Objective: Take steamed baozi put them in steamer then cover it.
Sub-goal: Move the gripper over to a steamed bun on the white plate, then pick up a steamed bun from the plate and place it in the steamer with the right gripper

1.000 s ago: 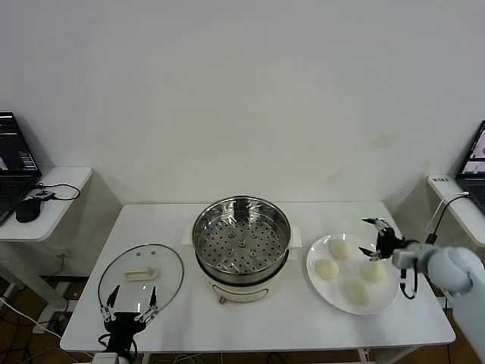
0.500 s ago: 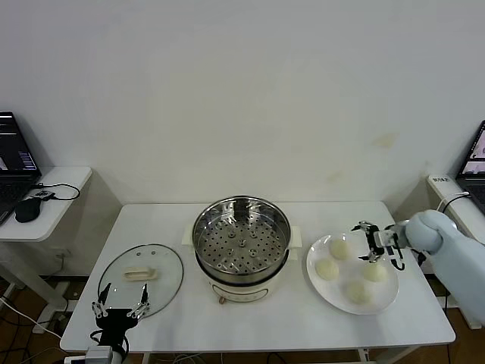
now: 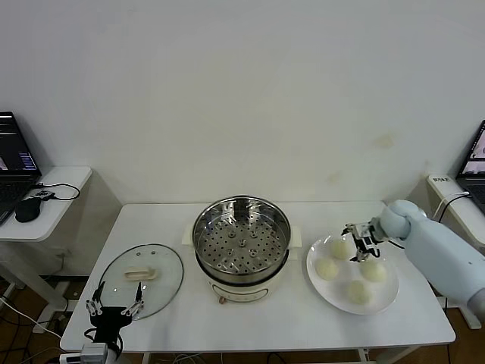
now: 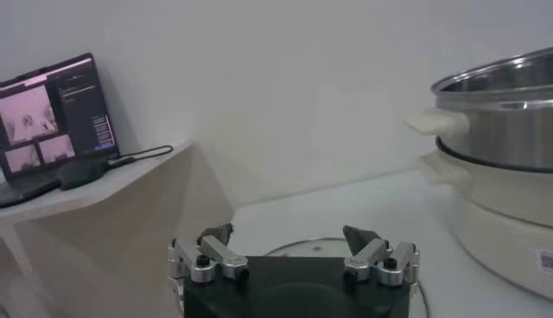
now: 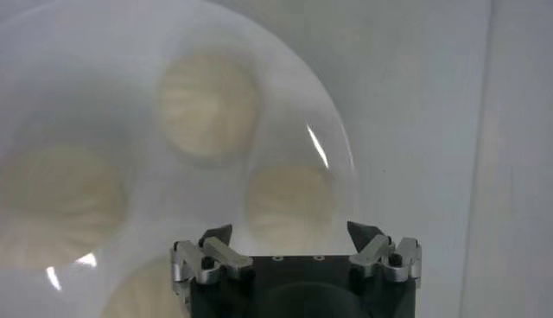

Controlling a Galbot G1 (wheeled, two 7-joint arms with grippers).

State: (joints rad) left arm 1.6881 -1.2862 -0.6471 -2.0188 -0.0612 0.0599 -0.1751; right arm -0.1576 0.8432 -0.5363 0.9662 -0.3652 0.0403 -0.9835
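A steamer (image 3: pixel 241 244) is set at the middle of a white table (image 3: pixel 250 318), its lid off; only a bare perforated tray (image 3: pixel 242 246) is seen inside, with no bun in it. A white plate (image 3: pixel 384 298) is placed just to its right, apart from the pot, and four baozi (image 3: pixel 326 268) are held on it, spaced apart. The right gripper (image 3: pixel 356 241) is found over the plate's far part, just beside the rear bun; its fingers (image 5: pixel 216 244) are spread with nothing between them, and the rear bun (image 5: pixel 289 195) is seen beyond them in the wrist view. The cover (image 3: pixel 142 277) is laid flat on the table left of the steamer, handle up, near the front-left corner and apart from the pot. The left gripper (image 3: pixel 114 311) is stationed at the table's front edge, by the cover's near rim, fingers wide and empty. Open tabletop is left in front of the steamer, and a narrow strip between pot and plate. The plate's right rim is near the table's right edge. A side desk (image 3: pixel 57 199) with a laptop (image 3: pixel 14 163) is noted to the left, clear of the table.
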